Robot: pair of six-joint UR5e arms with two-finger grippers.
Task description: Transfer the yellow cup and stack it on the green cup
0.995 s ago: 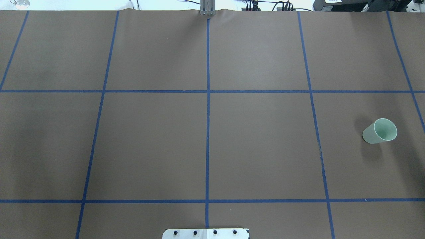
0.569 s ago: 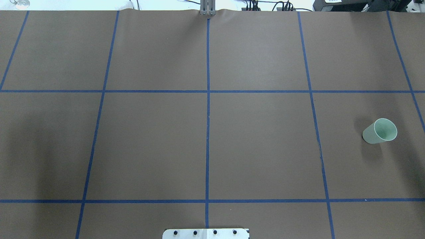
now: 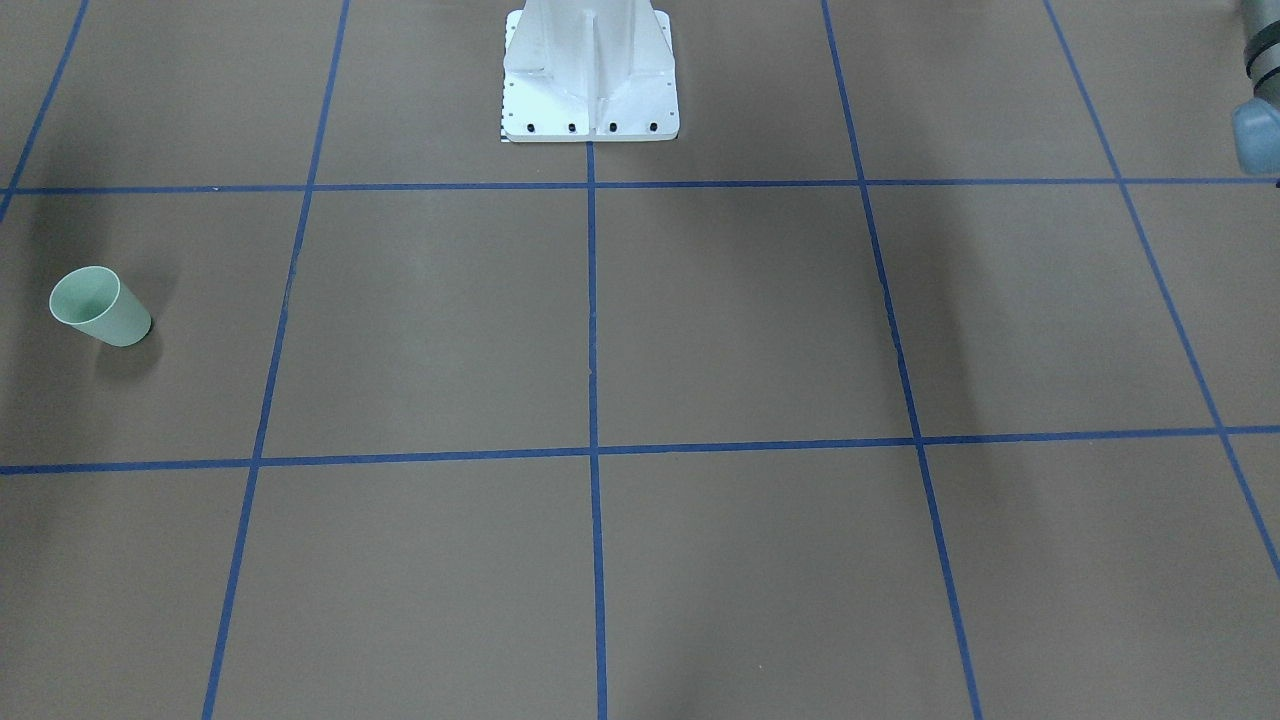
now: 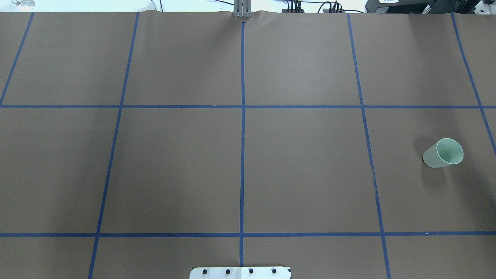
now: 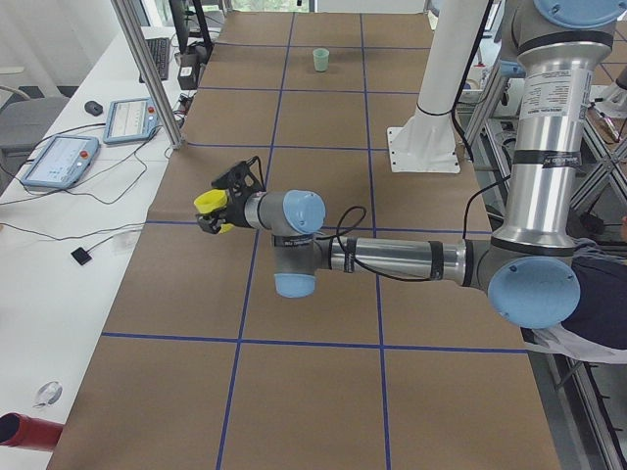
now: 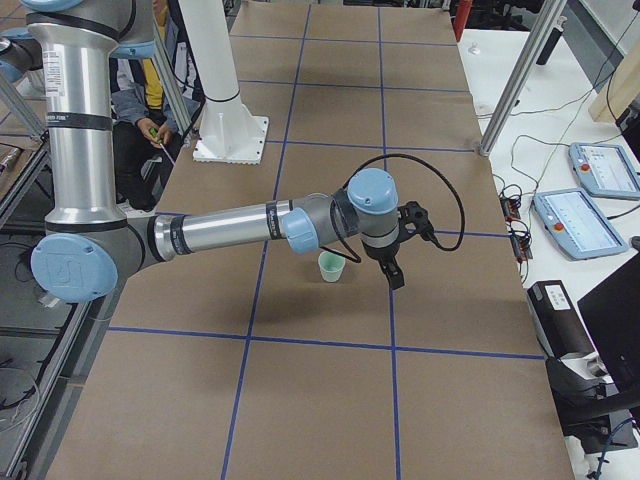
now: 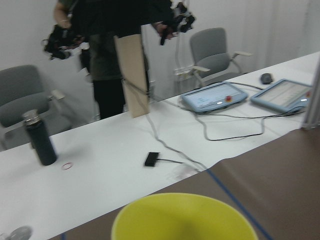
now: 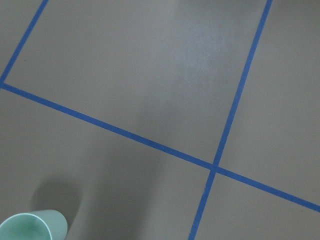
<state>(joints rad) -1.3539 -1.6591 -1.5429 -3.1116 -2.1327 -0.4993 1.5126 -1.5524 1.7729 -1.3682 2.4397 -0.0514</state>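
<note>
The yellow cup [image 5: 205, 202] sits at the tip of my left gripper [image 5: 221, 204], off the table near its left end. Its rim fills the bottom of the left wrist view [image 7: 185, 217]. The fingers are hidden there, but the left gripper is partly shut on the cup. The green cup [image 4: 443, 153] stands upright on the table's right side, also seen from the front [image 3: 100, 307] and at the right wrist view's bottom left corner [image 8: 32, 226]. My right gripper [image 6: 394, 277] hangs just beside the green cup [image 6: 331, 266]; it is open.
The white robot base [image 3: 590, 75] stands at the table's near middle edge. A white side desk past the far edge holds tablets [image 7: 215, 97], cables and a black bottle [image 7: 40, 140]. A person [image 7: 105, 50] stands behind it. A left arm joint [image 3: 1255, 100] shows at the front view's right edge.
The green cup has not moved. The shadow on the table's left side has shifted and spread. No arm enters the overhead view.
</note>
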